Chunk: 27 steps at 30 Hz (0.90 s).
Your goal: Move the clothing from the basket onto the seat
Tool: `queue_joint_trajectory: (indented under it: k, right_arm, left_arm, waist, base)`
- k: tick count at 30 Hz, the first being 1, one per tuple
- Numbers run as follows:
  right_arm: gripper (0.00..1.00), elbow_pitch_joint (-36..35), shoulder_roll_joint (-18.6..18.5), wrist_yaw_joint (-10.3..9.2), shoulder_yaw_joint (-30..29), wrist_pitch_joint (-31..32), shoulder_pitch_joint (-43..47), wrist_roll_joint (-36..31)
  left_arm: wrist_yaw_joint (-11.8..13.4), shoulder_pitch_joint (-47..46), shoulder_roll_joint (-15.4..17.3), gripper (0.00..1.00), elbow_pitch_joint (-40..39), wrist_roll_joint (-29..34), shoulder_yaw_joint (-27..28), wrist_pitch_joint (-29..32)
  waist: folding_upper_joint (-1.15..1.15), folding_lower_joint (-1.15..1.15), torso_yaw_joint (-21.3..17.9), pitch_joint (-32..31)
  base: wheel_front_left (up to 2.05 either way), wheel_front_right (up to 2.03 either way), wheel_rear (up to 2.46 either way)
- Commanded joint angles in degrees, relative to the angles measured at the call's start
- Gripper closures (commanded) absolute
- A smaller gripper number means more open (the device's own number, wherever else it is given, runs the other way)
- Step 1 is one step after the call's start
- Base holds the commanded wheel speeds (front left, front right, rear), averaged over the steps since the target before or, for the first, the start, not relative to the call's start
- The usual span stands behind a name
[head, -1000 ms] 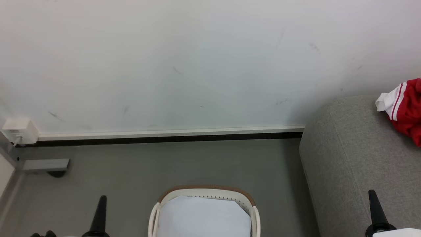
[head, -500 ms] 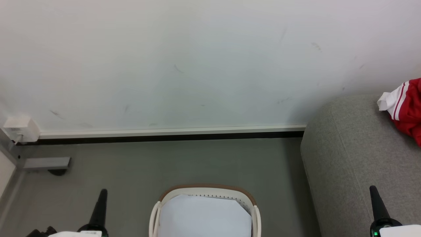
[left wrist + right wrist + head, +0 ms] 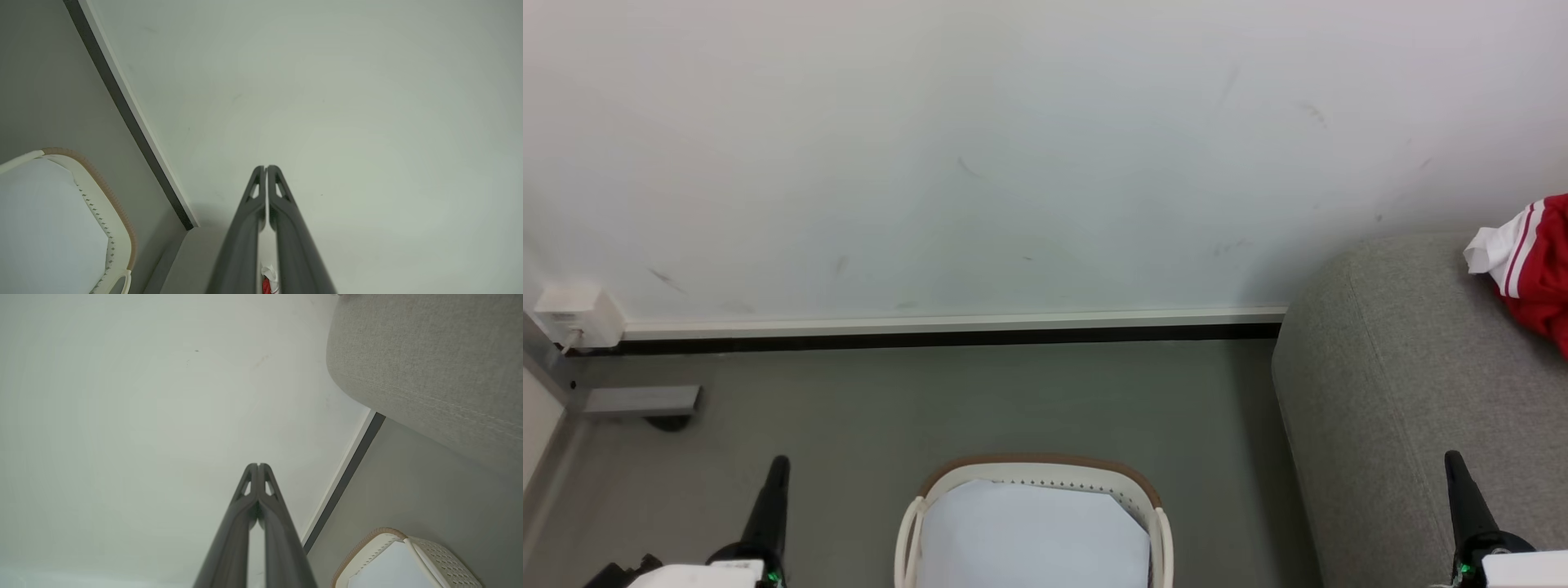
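- Red clothing (image 3: 1535,273) lies on the grey seat (image 3: 1405,392), at your far right.
- Your cream basket (image 3: 1039,468) stands on the floor, holding a pale sheet (image 3: 1029,539).
- Your left gripper (image 3: 266,168) and right gripper (image 3: 258,465) both have their fingers pressed together, holding nothing.

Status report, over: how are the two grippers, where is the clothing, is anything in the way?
Left gripper shut, empty. Right gripper shut, empty. Clothing on the seat, far right. Basket holds a pale sheet; no obstacle seen.
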Motion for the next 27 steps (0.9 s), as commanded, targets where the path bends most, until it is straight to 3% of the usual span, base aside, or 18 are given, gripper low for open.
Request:
queue_joint_trajectory:
  k: [1,27]
  right_arm:
    - [1.00,-0.54,-0.36,-0.09,-0.21,0.36,-0.98,1.18]
    - [1.00,-0.99,-0.38,-0.12,-1.27,2.98,-2.01,10.09]
  left_arm:
    - [-0.34,-0.96,0.20,1.00,0.18,-1.76,0.37,0.44]
    - [-0.85,-2.97,0.09,1.00,1.15,-11.30,0.89,3.01]
  waist:
    - [0.00,0.00,0.03,0.03]
    - [0.00,0.00,0.47,0.55]
  base:
    - [0.00,0.00,0.00]
    - [0.00,0.00,0.00]
